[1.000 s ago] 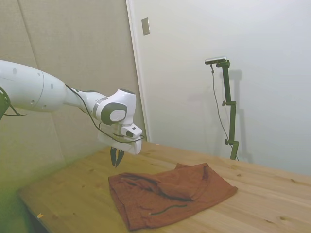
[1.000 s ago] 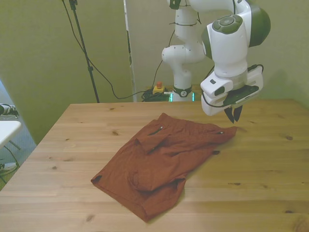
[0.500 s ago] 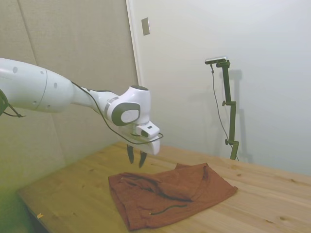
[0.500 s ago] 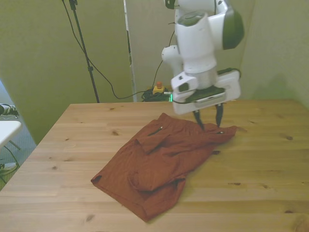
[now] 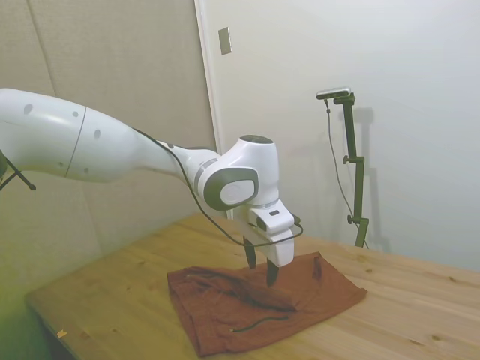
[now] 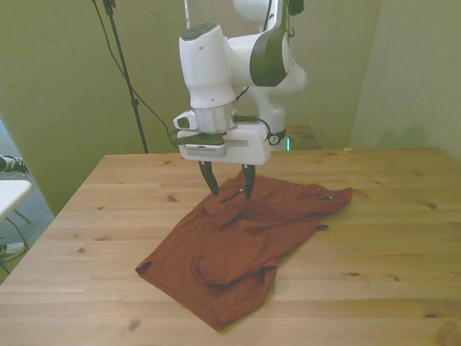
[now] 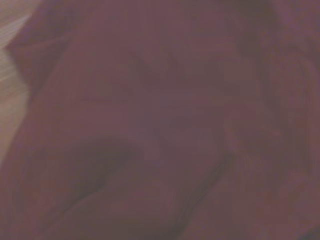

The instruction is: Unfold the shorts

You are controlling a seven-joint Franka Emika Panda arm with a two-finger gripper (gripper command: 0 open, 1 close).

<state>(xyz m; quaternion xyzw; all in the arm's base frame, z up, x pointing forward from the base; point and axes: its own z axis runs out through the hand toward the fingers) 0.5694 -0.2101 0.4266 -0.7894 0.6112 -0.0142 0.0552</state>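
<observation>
The rust-brown shorts [image 6: 238, 241] lie crumpled and partly folded over themselves on the wooden table [image 6: 374, 238], with a dark zipper line showing near the front in the side view. In that side view the shorts [image 5: 300, 289] spread across the table's middle. My gripper [image 6: 229, 186] hangs open just above the far part of the cloth, its two dark fingers pointing down with nothing between them. Seen from the side, the gripper [image 5: 261, 268] hovers over the middle of the cloth. The wrist view is filled by blurred shorts [image 7: 165, 130] fabric with folds.
A strip of bare table [image 7: 10, 95] shows at one edge of the wrist view. Wooden table surface surrounds the cloth on all sides. Walls stand behind the table.
The arm has swung from beyond the shorts' corner at the front view's right to above their far middle part. The gripper has opened wider and stayed at the same height. The shorts have not moved.
</observation>
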